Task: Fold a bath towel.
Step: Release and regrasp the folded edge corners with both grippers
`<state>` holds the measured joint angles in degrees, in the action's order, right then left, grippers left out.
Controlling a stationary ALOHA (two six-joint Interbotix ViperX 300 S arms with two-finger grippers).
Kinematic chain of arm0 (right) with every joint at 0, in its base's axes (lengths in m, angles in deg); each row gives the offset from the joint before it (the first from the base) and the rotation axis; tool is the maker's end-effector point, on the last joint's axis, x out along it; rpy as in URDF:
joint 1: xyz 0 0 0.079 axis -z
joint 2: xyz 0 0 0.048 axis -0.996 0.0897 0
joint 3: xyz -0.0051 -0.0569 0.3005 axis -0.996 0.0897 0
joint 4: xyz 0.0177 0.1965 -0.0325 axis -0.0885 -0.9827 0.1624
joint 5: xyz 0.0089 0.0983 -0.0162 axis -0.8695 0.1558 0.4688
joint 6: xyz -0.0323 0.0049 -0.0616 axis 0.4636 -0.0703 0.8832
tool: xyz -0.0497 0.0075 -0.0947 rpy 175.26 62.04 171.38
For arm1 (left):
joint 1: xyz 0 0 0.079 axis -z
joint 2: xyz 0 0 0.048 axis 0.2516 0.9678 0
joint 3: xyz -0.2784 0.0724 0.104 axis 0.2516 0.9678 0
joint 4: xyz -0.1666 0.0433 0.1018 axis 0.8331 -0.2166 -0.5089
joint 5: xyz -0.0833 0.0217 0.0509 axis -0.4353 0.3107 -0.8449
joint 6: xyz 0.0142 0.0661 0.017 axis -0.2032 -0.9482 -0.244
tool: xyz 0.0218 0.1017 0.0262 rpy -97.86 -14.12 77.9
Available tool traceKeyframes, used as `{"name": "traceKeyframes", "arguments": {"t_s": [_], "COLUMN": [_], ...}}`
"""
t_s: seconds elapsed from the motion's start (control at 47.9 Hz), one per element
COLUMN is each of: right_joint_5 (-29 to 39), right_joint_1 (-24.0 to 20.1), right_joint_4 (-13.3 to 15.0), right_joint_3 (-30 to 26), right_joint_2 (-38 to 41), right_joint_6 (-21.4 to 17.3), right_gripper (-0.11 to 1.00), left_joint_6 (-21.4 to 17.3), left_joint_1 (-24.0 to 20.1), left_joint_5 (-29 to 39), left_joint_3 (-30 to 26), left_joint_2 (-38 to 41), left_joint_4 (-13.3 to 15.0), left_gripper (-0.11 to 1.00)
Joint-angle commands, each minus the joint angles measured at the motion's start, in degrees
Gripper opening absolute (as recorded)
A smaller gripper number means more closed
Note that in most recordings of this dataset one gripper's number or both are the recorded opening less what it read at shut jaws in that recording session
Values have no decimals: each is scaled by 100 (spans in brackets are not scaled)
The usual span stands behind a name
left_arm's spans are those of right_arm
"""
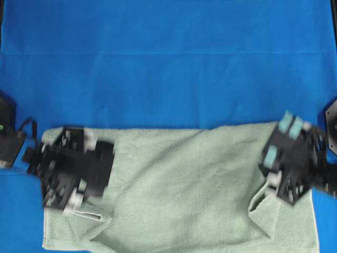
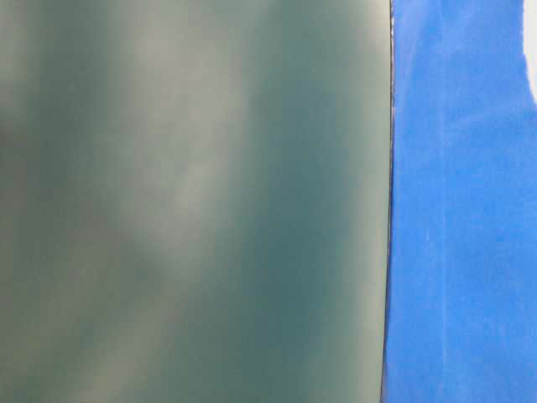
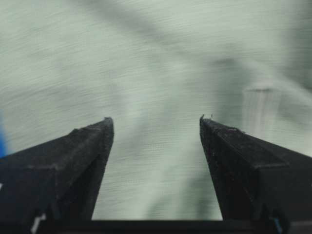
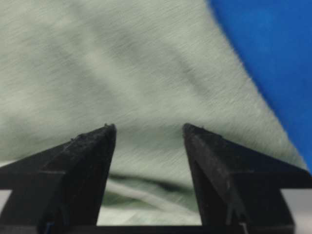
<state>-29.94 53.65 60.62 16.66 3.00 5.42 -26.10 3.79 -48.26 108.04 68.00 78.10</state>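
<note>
The bath towel (image 1: 184, 190), pale sage green and fuzzy, lies spread across the near half of the blue table cover (image 1: 168, 68). My left gripper (image 1: 102, 168) hovers over its left end, and in the left wrist view the gripper (image 3: 156, 122) is open with only terry cloth (image 3: 156, 58) beneath it. My right gripper (image 1: 269, 169) is over the towel's right end. In the right wrist view it (image 4: 148, 127) stands open above a fold and hem band (image 4: 146, 192). A turned-over corner (image 1: 92, 215) lies near the left gripper, and another corner (image 1: 259, 204) lies near the right. Neither gripper holds cloth.
Blue cover (image 4: 273, 53) shows beyond the towel's right edge. In the table-level view a blurred grey-green mass, probably the towel (image 2: 193, 201), fills most of the frame close to the lens, with blue cover (image 2: 461, 218) at the right. The arm bases (image 1: 8, 139) sit at the table's sides.
</note>
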Motion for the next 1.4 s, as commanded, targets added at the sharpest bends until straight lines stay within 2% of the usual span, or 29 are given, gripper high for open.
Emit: {"name": "traceKeyframes", "arguments": {"t_s": [0.0,0.063,0.188,0.272,0.376,0.522,0.647,0.752,0.877,0.919,0.961,1.107,1.149,1.274,1.378], "right_joint_5": [-703,-1125,-1749,-2057,-2241,-2479,-2979,-3199,-3155,-3076,-3015,-2944,-2936,-2777,-2127], "right_joint_1": [501,879,1652,1978,2136,2171,2118,1942,1687,1652,1652,1626,1608,1573,1477], "right_joint_4": [53,53,53,26,26,-44,-343,-501,-633,-659,-677,-782,-809,-844,-844], "right_joint_3": [431,765,1336,1582,1784,1951,1986,1951,1872,1854,1846,1846,1837,1758,1512], "right_joint_2": [-334,-439,-475,-439,-404,-272,-26,158,299,308,308,264,220,-44,-475], "right_joint_6": [255,475,853,1055,1143,1107,1125,1125,1116,1116,1116,1116,1116,1116,1125], "right_gripper": [60,60,60,60,60,60,60,60,59,57,53,17,14,14,14], "left_joint_6": [-88,-149,-185,-193,-176,-141,-141,-141,-141,-141,-141,-123,-123,-141,-141], "left_joint_1": [-396,-686,-984,-1072,-1151,-1239,-1283,-1292,-1292,-1292,-1292,-1283,-1292,-1248,-1169], "left_joint_5": [-79,-185,-721,-1274,-1705,-1995,-2013,-2013,-1951,-1898,-1846,-1547,-1441,-976,-448], "left_joint_3": [185,439,888,1257,1626,1951,1995,1995,1978,1960,1934,1854,1811,1591,1310], "left_joint_2": [-44,-44,-44,0,114,369,492,501,501,510,519,492,466,255,-88], "left_joint_4": [-18,-9,-9,-9,26,44,44,62,88,97,97,132,149,193,193], "left_gripper": [68,68,68,68,68,68,68,68,64,60,51,18,12,12,12]}}
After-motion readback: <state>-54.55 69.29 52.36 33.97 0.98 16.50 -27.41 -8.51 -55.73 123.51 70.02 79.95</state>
